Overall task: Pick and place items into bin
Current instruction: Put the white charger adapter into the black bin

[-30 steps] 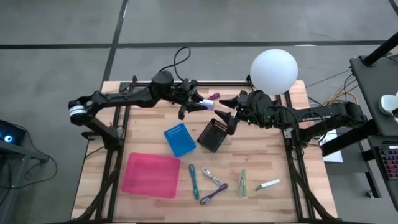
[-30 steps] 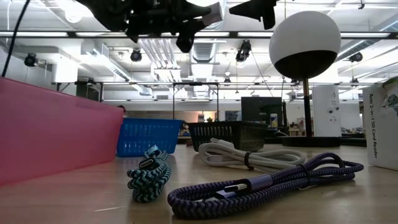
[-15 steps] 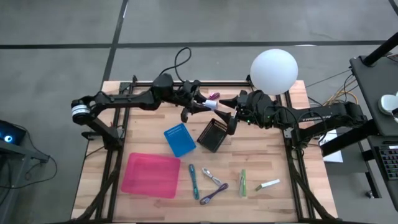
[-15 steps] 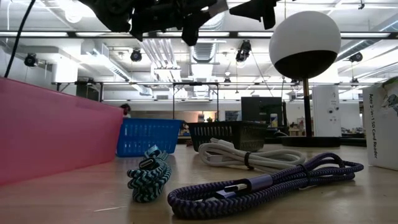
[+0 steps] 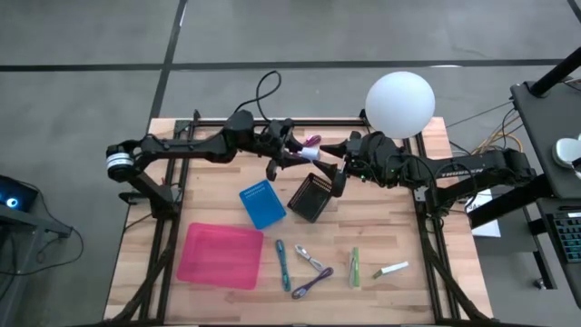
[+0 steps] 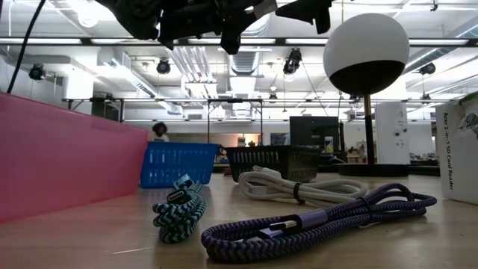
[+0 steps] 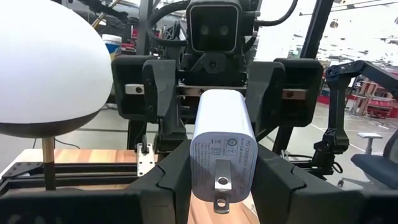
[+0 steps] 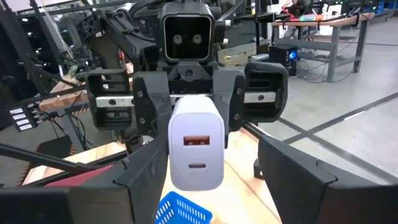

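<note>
My left gripper (image 5: 300,155) is shut on a white wall charger (image 5: 307,153), held in the air above the far middle of the table. The charger's port end (image 8: 195,146) points at my right gripper (image 5: 332,166). That gripper is open and faces it closely; its fingers (image 8: 144,179) stand on either side of the charger, and I cannot tell whether they touch it. A black basket (image 5: 310,197) stands below. Teal (image 5: 283,262), white (image 5: 309,257) and purple (image 5: 311,282) coiled cables, a green item (image 5: 355,267) and a white stick (image 5: 393,269) lie near the table's near edge. My left gripper (image 7: 224,183) pinches the charger between its two fingers (image 7: 176,182) at the plug end (image 7: 219,163), on two opposite side faces. The fingers come level from the table's left. The charger is lifted clear of the table and points level toward the right arm.
A blue basket (image 5: 262,203) stands left of the black one, and a pink bin (image 5: 221,255) sits at the near left. A white globe lamp (image 5: 399,104) stands at the far right edge, just behind the right arm. A small purple thing (image 5: 312,140) lies by the far edge.
My left gripper has carried the charger a little toward the table's right, closer to the open right gripper, staying shut on it. The right arm has kept still.
</note>
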Robot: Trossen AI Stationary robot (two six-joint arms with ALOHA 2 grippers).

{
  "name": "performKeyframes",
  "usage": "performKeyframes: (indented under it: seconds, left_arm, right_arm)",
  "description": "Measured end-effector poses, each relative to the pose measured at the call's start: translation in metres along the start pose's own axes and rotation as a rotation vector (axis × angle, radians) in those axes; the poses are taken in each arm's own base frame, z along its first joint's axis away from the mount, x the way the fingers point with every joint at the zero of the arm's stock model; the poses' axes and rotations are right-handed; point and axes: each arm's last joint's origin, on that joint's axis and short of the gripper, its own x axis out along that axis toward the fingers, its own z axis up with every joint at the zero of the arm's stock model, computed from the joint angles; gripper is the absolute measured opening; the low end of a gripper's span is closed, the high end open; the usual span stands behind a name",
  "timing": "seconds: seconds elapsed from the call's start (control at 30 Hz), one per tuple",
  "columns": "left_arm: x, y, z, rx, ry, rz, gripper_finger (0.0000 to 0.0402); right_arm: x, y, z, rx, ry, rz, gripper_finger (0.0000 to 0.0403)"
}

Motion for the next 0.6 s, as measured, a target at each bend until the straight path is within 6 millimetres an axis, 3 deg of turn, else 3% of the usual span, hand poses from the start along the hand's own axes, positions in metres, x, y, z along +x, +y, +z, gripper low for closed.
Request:
performKeyframes:
  seconds: [0.6]
  left_arm:
    - [0.0022,-0.0026,-0.0017,-0.005,0.0,0.009,0.0109]
  right_arm:
    - [-0.0001,0.0008,0.002,0.004,-0.018,0.013,0.0192]
